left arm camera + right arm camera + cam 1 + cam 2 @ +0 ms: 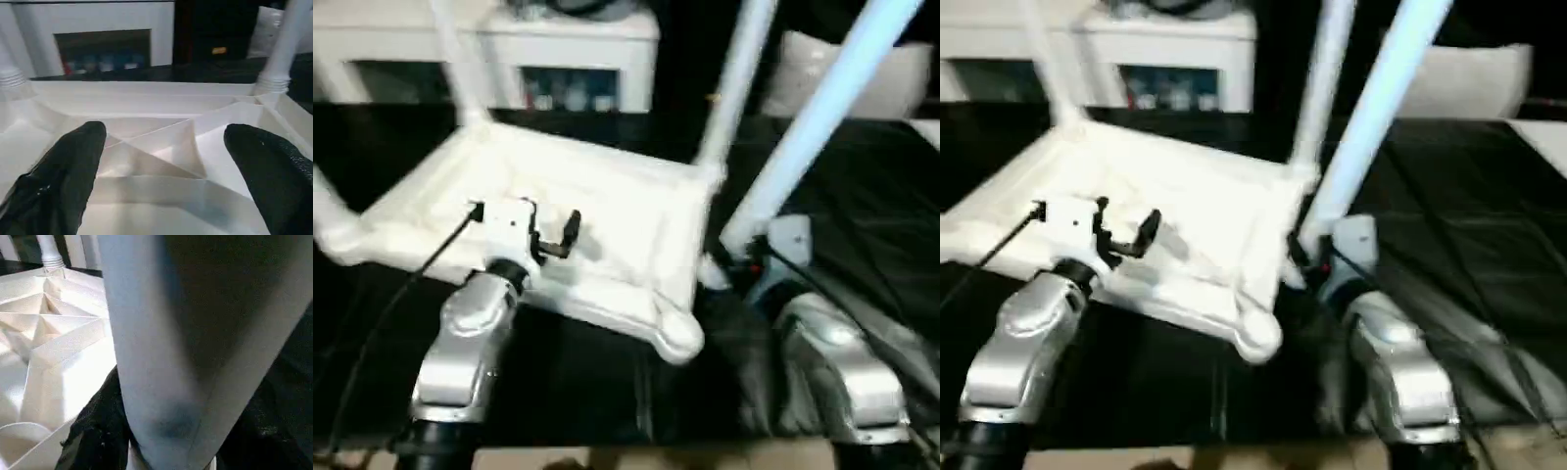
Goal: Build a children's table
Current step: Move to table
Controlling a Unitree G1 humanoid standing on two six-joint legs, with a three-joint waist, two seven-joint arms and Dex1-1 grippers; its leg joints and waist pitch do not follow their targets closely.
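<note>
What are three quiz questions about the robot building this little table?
1. True or false: the table top lies with its ribbed underside up.
2. What does the right tool hold? A) a loose leg B) a cup C) nothing
3. Fill in: the left tool hangs ____ over the ribs.

Key:
1. True. Its ribs show, and legs rise from its far corners.
2. A. It grips the loose leg, tilted, beside the top's near right corner socket.
3. Open; both fingers stand wide apart with nothing between them.
</note>
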